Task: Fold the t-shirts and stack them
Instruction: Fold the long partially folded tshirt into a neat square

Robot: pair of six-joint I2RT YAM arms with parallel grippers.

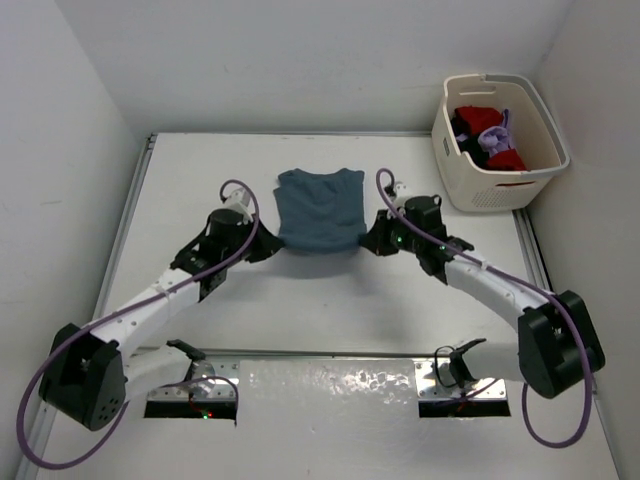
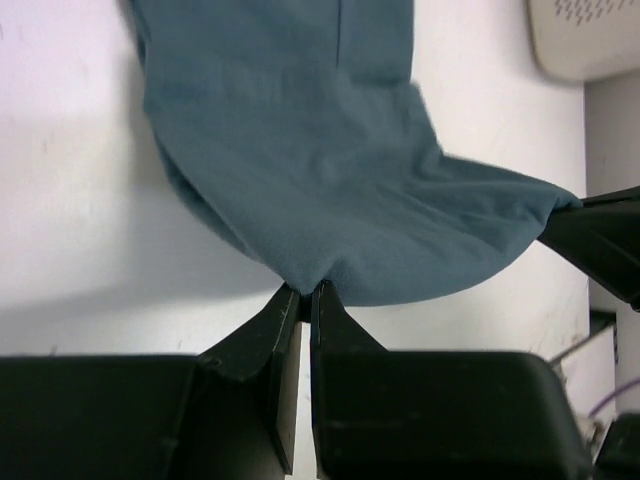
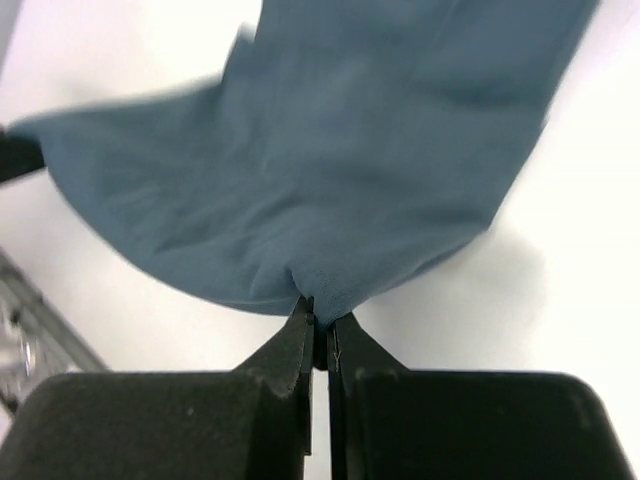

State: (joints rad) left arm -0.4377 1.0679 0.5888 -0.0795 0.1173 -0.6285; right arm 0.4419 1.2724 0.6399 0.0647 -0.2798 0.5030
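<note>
The left gripper and right gripper each pinch a near corner of the teal-blue t-shirt, jaws pressed onto cloth. Its length runs straight ahead from both pinches, neither arm nearer.

Lab robot cell: plain white walls, white table.

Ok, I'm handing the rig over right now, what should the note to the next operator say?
Left gripper: shut on the teal-blue t-shirt, near hem, left corner.
Right gripper: shut on the same hem, right corner.
The shirt lies mid-table, collar far. The red t-shirt, black t-shirt and lavender t-shirt sit bunched in the basket.
Done: nothing stacked.
Left: fold the teal one, then the other three, stack all.
</note>
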